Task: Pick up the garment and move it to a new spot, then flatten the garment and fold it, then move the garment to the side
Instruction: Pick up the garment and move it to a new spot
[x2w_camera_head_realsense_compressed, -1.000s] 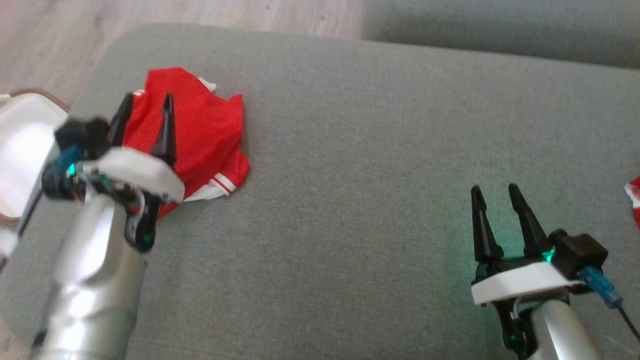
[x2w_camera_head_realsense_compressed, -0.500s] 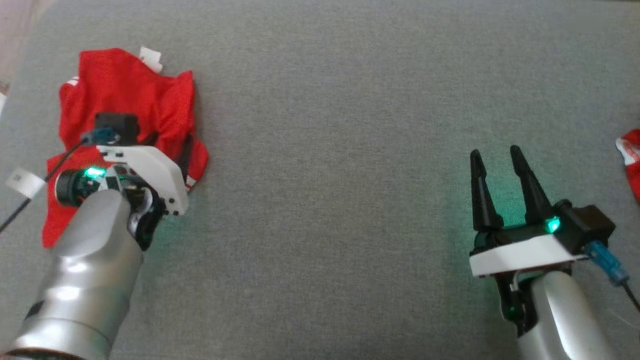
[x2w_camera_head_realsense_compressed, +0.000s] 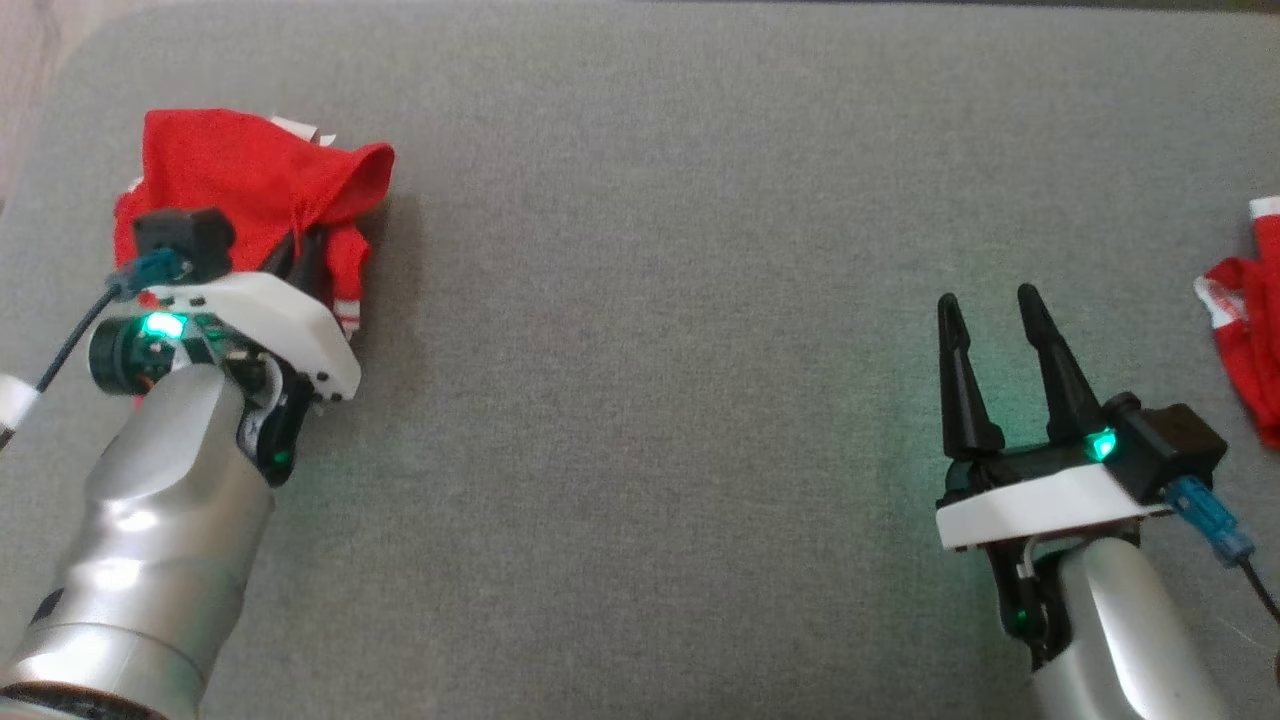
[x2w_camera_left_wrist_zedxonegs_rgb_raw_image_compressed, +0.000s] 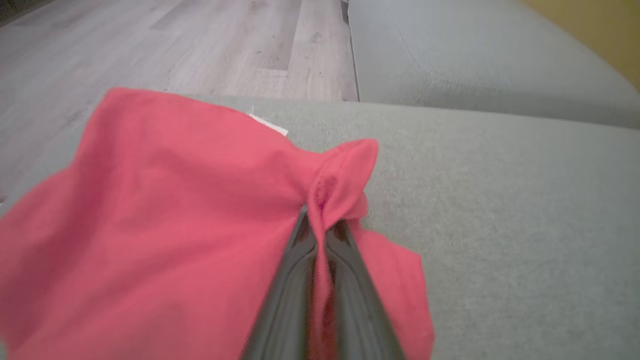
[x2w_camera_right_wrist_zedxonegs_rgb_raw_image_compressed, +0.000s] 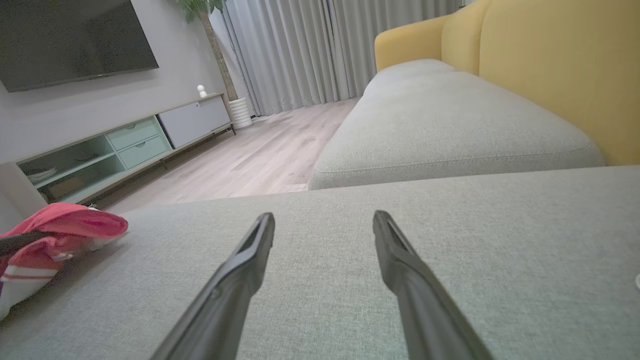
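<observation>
Past the rounded far left corner of the grey cushion (x2w_camera_head_realsense_compressed: 650, 350), a sliver of wooden floor (x2w_camera_head_realsense_compressed: 20, 50) shows. Just in from that corner lies the garment (x2w_camera_head_realsense_compressed: 240, 185), red and bunched, with part of it drawn up into a peak. The left pincer (x2w_camera_left_wrist_zedxonegs_rgb_raw_image_compressed: 320, 225) is clamped on it. In the left wrist view the two dark fingers lie pressed together with a pinch of red cloth gathered at their tips. In the head view those tips are hidden by the wrist housing and the folds, and how much cloth lies under the arm cannot be made out. A white label (x2w_camera_head_realsense_compressed: 297, 128) pokes out at the garment's far edge. White stripes (x2w_camera_head_realsense_compressed: 346, 308) show on the side facing the cushion's middle.

Well apart from it, across the cushion's middle, the right pincer (x2w_camera_head_realsense_compressed: 985, 298) is over the cushion's right part. Its fingers are spread, with grey weave showing between them. Whether it touches the cushion cannot be told.

At the cushion's right edge lies a second red cloth (x2w_camera_head_realsense_compressed: 1240, 340) with white trim. The frame cuts it off, so its shape is unclear.

In the right wrist view the garment sits at the cushion's left end, partly out of frame. Beyond the cushion's far edge are a dark television (x2w_camera_right_wrist_zedxonegs_rgb_raw_image_compressed: 65, 40), a low cabinet (x2w_camera_right_wrist_zedxonegs_rgb_raw_image_compressed: 125, 145), curtains (x2w_camera_right_wrist_zedxonegs_rgb_raw_image_compressed: 300, 50), a second cushion (x2w_camera_right_wrist_zedxonegs_rgb_raw_image_compressed: 440, 125) and a yellow sofa back (x2w_camera_right_wrist_zedxonegs_rgb_raw_image_compressed: 550, 65).
</observation>
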